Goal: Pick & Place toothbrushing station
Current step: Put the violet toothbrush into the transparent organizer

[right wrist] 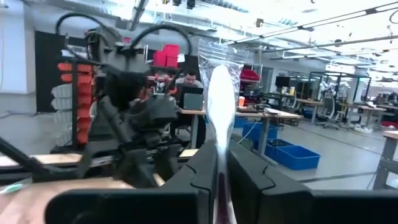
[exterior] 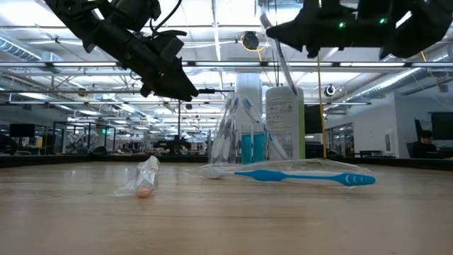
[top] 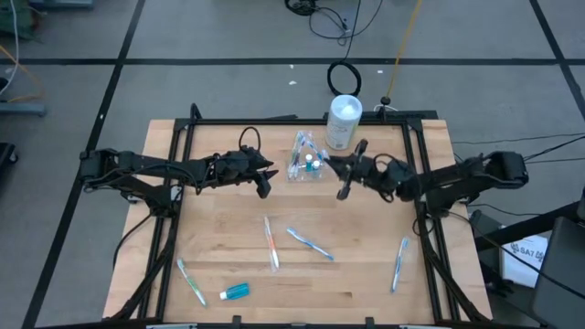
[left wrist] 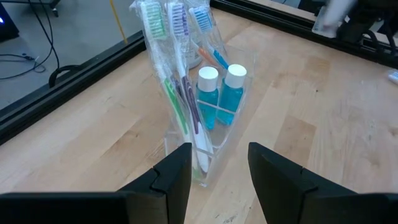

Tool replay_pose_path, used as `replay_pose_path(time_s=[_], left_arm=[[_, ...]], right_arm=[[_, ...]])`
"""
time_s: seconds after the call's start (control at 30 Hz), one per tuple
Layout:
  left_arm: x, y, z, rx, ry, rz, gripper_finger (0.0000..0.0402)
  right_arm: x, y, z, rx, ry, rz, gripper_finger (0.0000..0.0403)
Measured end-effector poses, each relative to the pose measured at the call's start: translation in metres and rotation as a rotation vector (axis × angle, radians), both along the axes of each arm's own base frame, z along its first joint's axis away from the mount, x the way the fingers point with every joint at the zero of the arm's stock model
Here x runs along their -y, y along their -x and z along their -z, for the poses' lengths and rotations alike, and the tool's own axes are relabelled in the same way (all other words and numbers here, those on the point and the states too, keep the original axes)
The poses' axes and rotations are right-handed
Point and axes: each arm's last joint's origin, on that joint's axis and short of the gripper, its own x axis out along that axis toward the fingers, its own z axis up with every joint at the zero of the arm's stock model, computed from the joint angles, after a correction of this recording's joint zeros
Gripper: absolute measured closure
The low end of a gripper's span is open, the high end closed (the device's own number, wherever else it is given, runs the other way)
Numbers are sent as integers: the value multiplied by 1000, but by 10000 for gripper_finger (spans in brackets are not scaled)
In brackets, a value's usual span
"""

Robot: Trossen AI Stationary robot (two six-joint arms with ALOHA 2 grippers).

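Bag (top: 308, 157) has 2 tubes + several brushes. Right tool (top: 345, 189) grips a wrapped brush (right wrist: 219, 118); left tool (top: 264, 187) partly open, empty. Four brushes + one tube (top: 236, 291) left on worktop (top: 366, 274).

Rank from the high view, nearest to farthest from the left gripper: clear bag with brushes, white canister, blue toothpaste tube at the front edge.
Measured from the left gripper:
1. Clear bag, just right of it, toward the table's back.
2. White canister, farther right, at the back edge.
3. Blue toothpaste tube, lying near the front edge, clearly the farthest.
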Motion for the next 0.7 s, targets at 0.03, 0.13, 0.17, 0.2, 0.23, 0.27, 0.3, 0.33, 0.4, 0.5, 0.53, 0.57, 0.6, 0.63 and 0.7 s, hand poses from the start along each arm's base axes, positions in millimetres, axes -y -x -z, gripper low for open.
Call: replay_pose_path(time_s=[0.03,0.13,0.17,0.2,0.23,0.27,0.3,0.33,0.4,0.5,0.53,0.57,0.6,0.63,0.7], left_arm=[[0,0,0,0,0,0,240],[0,0,0,1,0,0,240],[0,0,0,1,0,-1,240],[0,0,0,1,0,-1,240],[0,0,0,1,0,-1,240],[0,0,0,1,0,-1,240],[0,0,0,2,0,-1,240],[0,0,0,2,0,-1,240],[0,0,0,3,0,-1,240],[0,0,0,3,0,-2,240],[0,0,0,3,0,-2,240],[0,0,0,4,2,-3,240],[0,0,0,4,2,-3,240],[0,0,0,4,2,-3,240],[0,0,0,4,2,-3,240]], right_arm=[[6,0,1,4,2,3,378],[22,-1,5,15,-16,29,375],[27,-1,6,15,-22,34,379],[32,-2,9,8,-28,44,384],[36,-3,12,-4,-30,46,388],[40,-3,15,-15,-36,58,392],[44,-4,18,-18,-45,69,393],[47,-5,20,-13,-53,78,393],[53,-7,26,-2,-71,93,389],[59,-9,32,45,-93,103,375],[61,-10,34,66,-100,104,372],[62,-11,37,78,-108,105,371],[64,-12,40,80,-113,109,372],[66,-13,43,77,-115,114,375],[68,-15,50,73,-118,124,385]])
